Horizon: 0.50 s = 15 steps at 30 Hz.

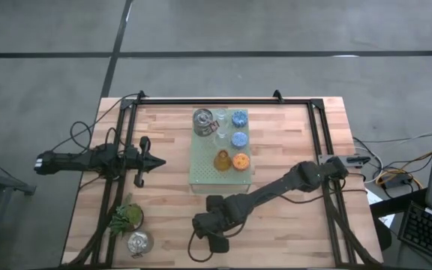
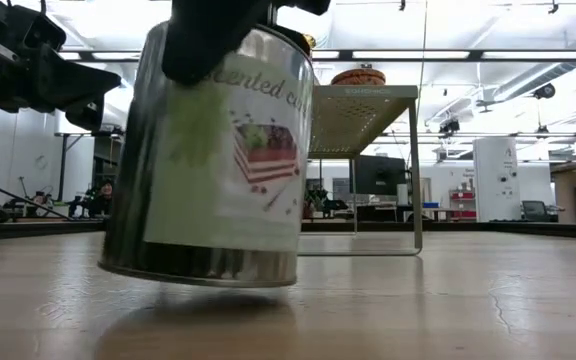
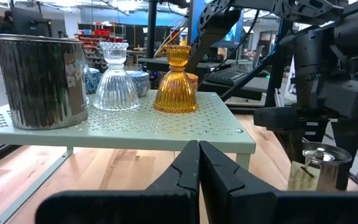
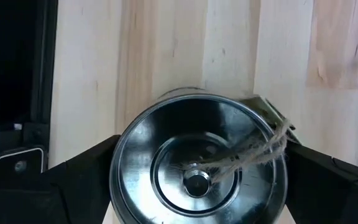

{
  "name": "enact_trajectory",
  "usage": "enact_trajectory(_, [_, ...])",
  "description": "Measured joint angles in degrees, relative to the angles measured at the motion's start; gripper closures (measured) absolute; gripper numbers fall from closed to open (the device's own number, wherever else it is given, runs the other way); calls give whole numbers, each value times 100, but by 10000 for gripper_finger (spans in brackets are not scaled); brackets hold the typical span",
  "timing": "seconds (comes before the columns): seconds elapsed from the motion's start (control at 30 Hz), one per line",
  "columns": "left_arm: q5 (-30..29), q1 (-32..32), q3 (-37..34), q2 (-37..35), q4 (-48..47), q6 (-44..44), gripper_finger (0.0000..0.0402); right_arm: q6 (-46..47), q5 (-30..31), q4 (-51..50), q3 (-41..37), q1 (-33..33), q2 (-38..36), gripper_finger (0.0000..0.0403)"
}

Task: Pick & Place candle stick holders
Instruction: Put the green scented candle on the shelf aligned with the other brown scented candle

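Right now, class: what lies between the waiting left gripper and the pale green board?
Nothing: in the high view, only bare wooden table separates the left gripper from the board.

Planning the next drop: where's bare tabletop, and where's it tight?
Bare wood: the strip between the pale green board and the left gripper, and the stretch between the board and the table's right rail. Crowded: the board top, packed with holders; the front-left corner with the plant sprig and silver holder; and front centre, where the right gripper straddles a silver tin.

Bare tabletop (image 1: pixel 291 142) right of the crowded perforated board (image 1: pixel 201 169).
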Motion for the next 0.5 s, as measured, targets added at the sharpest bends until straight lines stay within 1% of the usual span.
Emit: enact_trajectory(0.5, [0, 2, 0, 2, 0, 2, 394, -225, -11, 164, -13, 0, -7, 32])
